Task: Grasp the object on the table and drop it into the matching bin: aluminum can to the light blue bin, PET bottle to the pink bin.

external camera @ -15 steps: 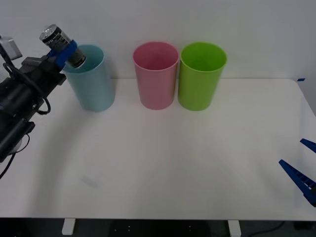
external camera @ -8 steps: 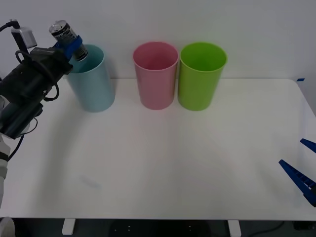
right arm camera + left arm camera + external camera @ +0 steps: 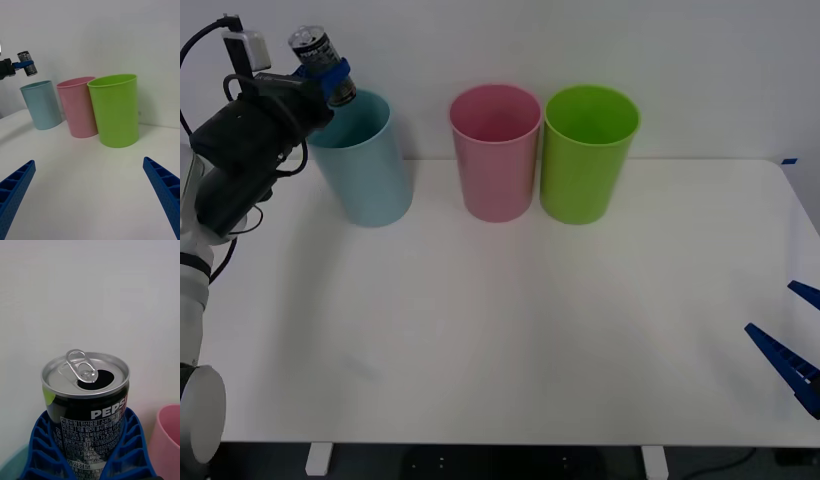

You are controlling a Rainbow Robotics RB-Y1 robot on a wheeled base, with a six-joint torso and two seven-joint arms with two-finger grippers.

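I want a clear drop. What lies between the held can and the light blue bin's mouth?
Nothing: in the front view the left pincer holds the can above the light blue bin, with only open air between them.

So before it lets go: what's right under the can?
The can, clamped in the left gripper, hangs over the light blue bin near its left rim. Part of the bin's inner wall shows; its bottom is hidden.
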